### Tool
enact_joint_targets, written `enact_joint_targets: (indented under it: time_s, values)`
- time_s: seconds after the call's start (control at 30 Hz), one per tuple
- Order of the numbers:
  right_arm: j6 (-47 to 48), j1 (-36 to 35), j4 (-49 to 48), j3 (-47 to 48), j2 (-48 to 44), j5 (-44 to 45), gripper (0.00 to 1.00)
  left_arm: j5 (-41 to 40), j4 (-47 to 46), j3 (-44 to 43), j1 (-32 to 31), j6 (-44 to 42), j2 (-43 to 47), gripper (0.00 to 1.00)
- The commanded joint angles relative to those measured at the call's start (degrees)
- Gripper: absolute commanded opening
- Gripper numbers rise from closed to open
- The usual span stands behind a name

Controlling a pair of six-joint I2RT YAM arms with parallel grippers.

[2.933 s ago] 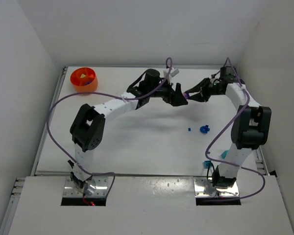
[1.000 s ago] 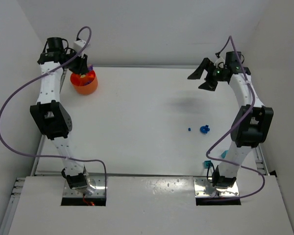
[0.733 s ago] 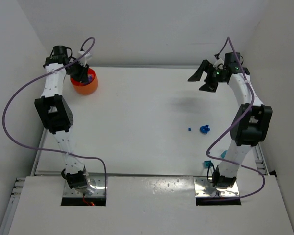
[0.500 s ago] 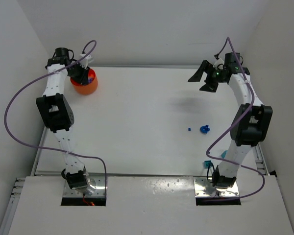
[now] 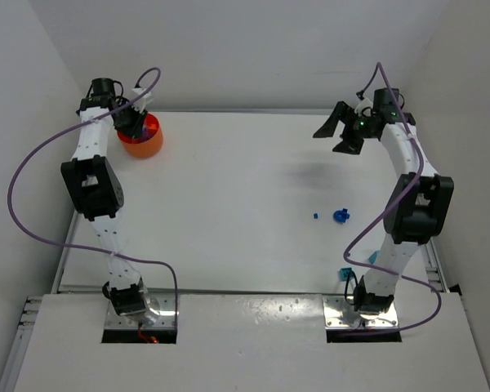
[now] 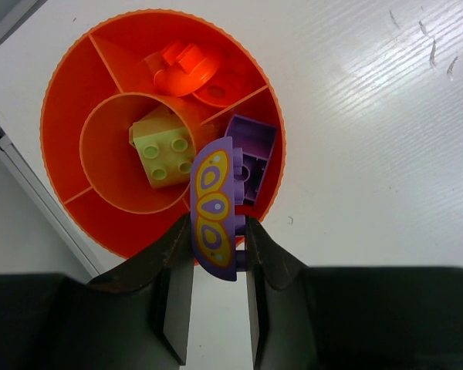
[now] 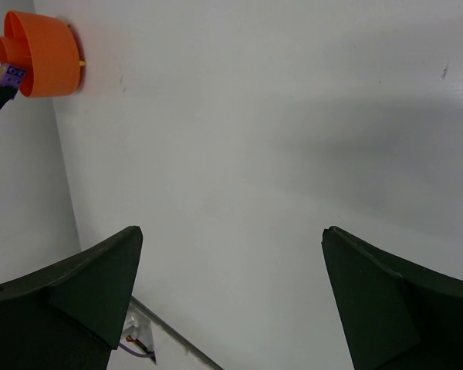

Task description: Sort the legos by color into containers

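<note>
You are at the drop-off step for a purple lego. Your left claw [image 6: 214, 247] hangs over the bowl [image 6: 62, 131] at the far left corner of the table [image 5: 229, 204], with the purple piece [image 6: 214, 204] pinched edge-on between its jaws. The jaws are closed a good way in, one pressing on each flat face, and nothing else touches them.

In the wrist view the piece sits over the outer section that already holds a purple brick [image 6: 251, 154], near the wall dividing it from the centre ring. The green brick [image 6: 163, 150] lies in that ring and the orange piece [image 6: 184, 68] in another outer section.

The next move, as I judge it, is simply to let go. Before you do, check that the piece hangs clear of the centre ring's wall, or it may tip in with the green brick. A small shift outward toward the purple brick would make that safer.

Your right claw [image 7: 230, 247] is spread wide and holds nothing, hovering above the far right of the table. The blue legos [image 5: 340, 216] and a teal lego [image 5: 345, 272] lie on its side, not yet sorted.
</note>
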State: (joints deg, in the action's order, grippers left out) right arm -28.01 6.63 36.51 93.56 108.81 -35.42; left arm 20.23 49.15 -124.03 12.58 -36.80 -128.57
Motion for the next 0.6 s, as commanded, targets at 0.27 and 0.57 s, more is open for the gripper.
enact_joint_targets:
  time_s: [0.27, 0.57]
  values:
    - [1.29, -0.74, -0.83, -0.39, -2.2, 0.44, 1.0, -1.85, -1.86, 1.77, -1.15, -1.08, 0.87, 0.01]
    - [1.29, -0.74, -0.83, -0.39, -2.2, -0.09, 1.0, -3.53, -3.08, 0.54, -1.68, 0.32, -0.19, 0.36]
